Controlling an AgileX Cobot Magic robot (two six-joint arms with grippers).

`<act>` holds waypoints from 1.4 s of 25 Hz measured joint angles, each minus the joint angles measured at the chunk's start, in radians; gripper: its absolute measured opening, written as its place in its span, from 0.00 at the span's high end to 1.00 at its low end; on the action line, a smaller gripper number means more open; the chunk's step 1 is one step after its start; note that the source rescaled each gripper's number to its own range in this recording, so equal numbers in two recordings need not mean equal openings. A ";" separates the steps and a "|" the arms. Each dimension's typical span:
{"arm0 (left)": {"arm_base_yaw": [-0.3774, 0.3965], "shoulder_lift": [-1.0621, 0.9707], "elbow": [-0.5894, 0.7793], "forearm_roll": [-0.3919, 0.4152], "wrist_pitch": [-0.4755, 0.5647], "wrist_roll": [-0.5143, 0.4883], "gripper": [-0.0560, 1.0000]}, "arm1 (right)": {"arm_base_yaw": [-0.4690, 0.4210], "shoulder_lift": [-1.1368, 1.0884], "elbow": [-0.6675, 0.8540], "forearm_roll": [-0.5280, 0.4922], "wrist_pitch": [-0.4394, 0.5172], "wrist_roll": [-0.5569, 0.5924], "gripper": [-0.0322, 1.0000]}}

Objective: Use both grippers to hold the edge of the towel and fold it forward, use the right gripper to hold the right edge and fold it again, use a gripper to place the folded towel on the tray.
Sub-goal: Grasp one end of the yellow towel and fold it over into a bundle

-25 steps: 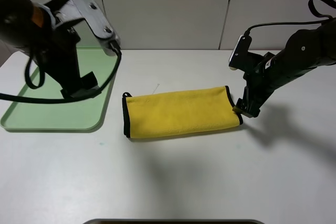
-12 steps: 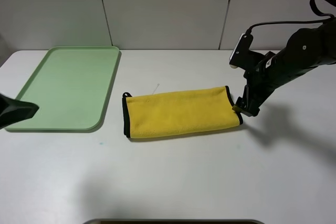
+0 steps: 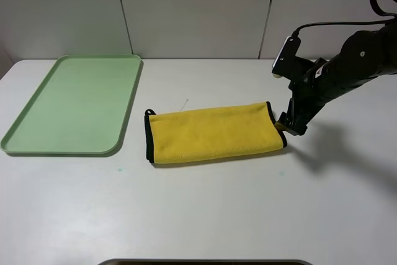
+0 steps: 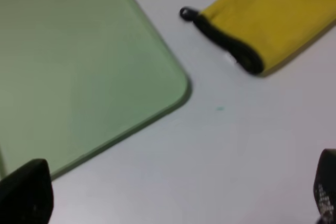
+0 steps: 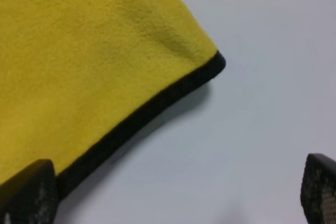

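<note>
Right wrist view: right gripper (image 5: 174, 195) stood wide open, holding nothing; the towel (image 5: 79, 51) lay ahead, its black edge just beside one fingertip. Left gripper (image 4: 177, 195) also gaped wide, with a tray (image 4: 79, 61) corner ahead.

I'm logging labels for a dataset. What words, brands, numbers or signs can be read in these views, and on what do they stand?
None can be read.
The towel, the tray and the table show no print in any view.
The white module shows no legible marking; it is too small to tell whether it carries any.
</note>
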 joint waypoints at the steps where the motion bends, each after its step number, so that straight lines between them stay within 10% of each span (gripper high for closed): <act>1: 0.000 -0.024 0.000 -0.014 0.005 0.000 0.00 | 0.000 0.000 0.000 0.000 0.000 0.003 0.00; 26: 0.006 -0.227 0.065 -0.202 0.128 0.072 0.00 | 0.000 0.000 0.000 0.000 -0.020 0.017 0.00; 35: 0.287 -0.227 0.065 -0.202 0.128 0.072 0.00 | 0.000 0.000 0.000 0.000 -0.020 0.021 0.00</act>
